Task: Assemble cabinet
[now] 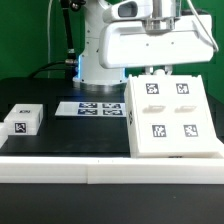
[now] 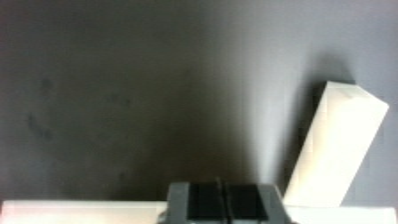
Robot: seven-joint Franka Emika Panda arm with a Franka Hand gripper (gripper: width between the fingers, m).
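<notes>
The cabinet (image 1: 170, 115) is a big white box with several square tags on its front. It lies on the black table at the exterior view's right. My gripper (image 1: 158, 70) hangs over the cabinet's far edge under its white hand. In the wrist view my gripper (image 2: 224, 200) shows two dark fingers pressed together with nothing seen between them. A white edge (image 2: 71, 212) runs right beside the fingertips. I cannot tell whether they touch it.
A small white tagged block (image 1: 22, 120) lies at the exterior view's left. The marker board (image 1: 95, 108) lies flat between it and the cabinet. A tilted white slab (image 2: 338, 150) shows in the wrist view. A white wall (image 1: 100, 185) borders the table's front.
</notes>
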